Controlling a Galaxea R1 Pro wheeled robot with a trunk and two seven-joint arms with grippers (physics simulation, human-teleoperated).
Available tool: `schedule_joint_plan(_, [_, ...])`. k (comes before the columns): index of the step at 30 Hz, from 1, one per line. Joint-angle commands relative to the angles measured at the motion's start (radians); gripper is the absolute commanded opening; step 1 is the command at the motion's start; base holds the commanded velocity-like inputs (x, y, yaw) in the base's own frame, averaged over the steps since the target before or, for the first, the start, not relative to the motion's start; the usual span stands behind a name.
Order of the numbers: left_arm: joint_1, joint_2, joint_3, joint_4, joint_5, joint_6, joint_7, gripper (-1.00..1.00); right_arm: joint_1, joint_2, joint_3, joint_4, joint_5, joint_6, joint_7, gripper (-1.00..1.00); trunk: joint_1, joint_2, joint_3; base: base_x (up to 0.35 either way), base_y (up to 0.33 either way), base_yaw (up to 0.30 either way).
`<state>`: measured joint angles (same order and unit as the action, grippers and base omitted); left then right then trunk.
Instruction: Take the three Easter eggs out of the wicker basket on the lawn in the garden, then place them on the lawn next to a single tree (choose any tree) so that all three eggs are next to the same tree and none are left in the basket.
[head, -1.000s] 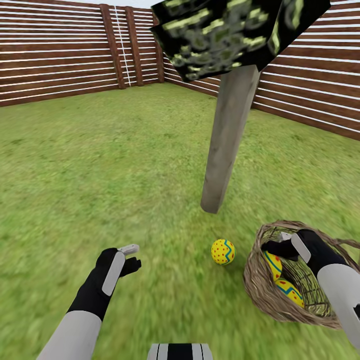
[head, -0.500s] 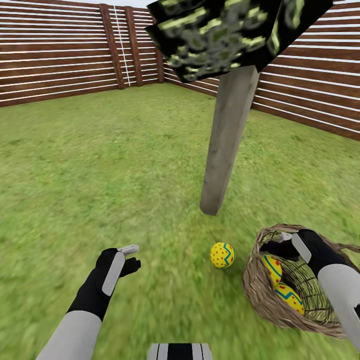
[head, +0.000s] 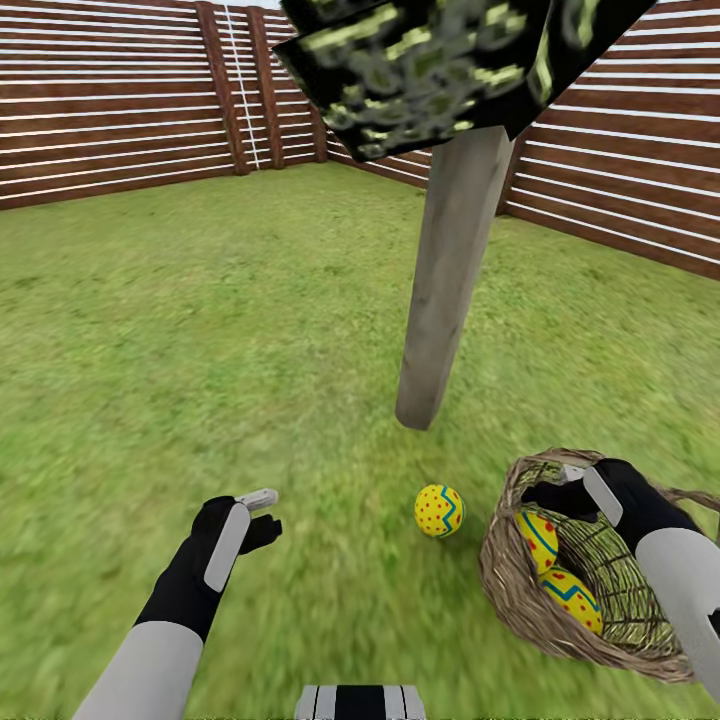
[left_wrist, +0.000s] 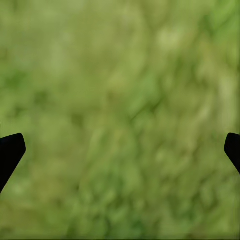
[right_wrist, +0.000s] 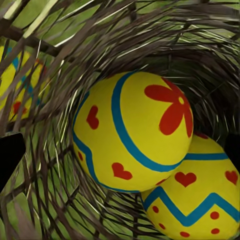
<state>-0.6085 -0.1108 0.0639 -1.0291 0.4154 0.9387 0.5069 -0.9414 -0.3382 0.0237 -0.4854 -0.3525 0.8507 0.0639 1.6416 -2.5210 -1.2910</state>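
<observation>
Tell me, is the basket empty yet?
No. Two Easter eggs still lie inside the wicker basket; one egg lies on the lawn.

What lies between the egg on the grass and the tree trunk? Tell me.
Bare lawn only: in the head view a short strip of grass separates the Easter egg from the foot of the tree; nothing else sits there.

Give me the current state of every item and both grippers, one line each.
Egg on the grass: out of the basket, lying near the tree trunk.
Two eggs: inside the basket, touching.
Basket: upright on the lawn.
Left gripper: open, empty, above grass.
Right gripper: open, over the basket's eggs.
</observation>
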Motion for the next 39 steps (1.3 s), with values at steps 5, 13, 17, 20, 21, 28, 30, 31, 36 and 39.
schedule_joint_plan(5, [0.0,-0.001,0.002,-0.006,0.01,0.002,0.011,1.0,0.0,-0.001,0.002,-0.001,0.006,0.004,0.007,1.0,0.002,-0.002,-0.02,0.0,-0.001,0.0])
schedule_joint_plan(13, [0.0,0.003,0.007,-0.011,0.011,0.011,0.006,1.0,0.0,0.0,0.002,-0.002,0.006,0.004,0.005,1.0,0.006,-0.003,-0.051,0.0,0.0,0.0])
schedule_joint_plan(17, [-0.006,0.013,0.008,-0.073,0.011,0.051,0.002,1.0,0.0,0.0,0.002,-0.002,0.006,0.004,0.005,1.0,0.007,-0.004,-0.067,0.0,0.0,0.0])
schedule_joint_plan(20, [-0.032,0.03,0.007,-0.118,0.011,0.078,-0.015,1.0,0.0,0.0,0.002,-0.002,0.006,0.004,0.005,1.0,0.009,-0.005,-0.078,0.0,0.0,0.0])
schedule_joint_plan(21, [-0.04,0.034,0.007,-0.122,0.011,0.08,-0.019,1.0,0.0,0.0,0.002,-0.001,0.006,0.004,0.005,1.0,0.009,-0.005,-0.082,0.0,0.0,0.0])
schedule_joint_plan(28, [-0.157,0.104,0.008,-0.073,0.011,0.091,-0.039,1.0,0.0,-0.001,0.002,-0.001,0.007,0.004,0.004,1.0,0.012,-0.007,-0.109,0.0,0.0,0.0])
schedule_joint_plan(30, [-0.191,0.127,0.008,-0.044,0.013,0.092,-0.041,1.0,0.0,-0.001,0.002,-0.001,0.007,0.004,0.004,1.0,0.013,-0.007,-0.117,0.0,0.0,0.0])
schedule_joint_plan(31, [-0.2,0.134,0.008,-0.037,0.013,0.092,-0.041,1.0,0.0,-0.001,0.002,-0.001,0.007,0.004,0.005,1.0,0.014,-0.008,-0.121,0.0,0.0,0.0])
schedule_joint_plan(36, [-0.232,0.171,0.008,-0.014,0.017,0.09,-0.113,1.0,0.0,-0.003,0.002,-0.001,0.007,0.004,0.005,1.0,0.014,-0.008,-0.125,0.0,0.0,0.0])
schedule_joint_plan(39, [-0.236,0.177,0.011,-0.012,0.016,0.088,-0.177,1.0,0.0,-0.007,0.002,-0.001,0.007,0.004,0.005,1.0,0.014,-0.008,-0.125,0.0,0.0,0.0])
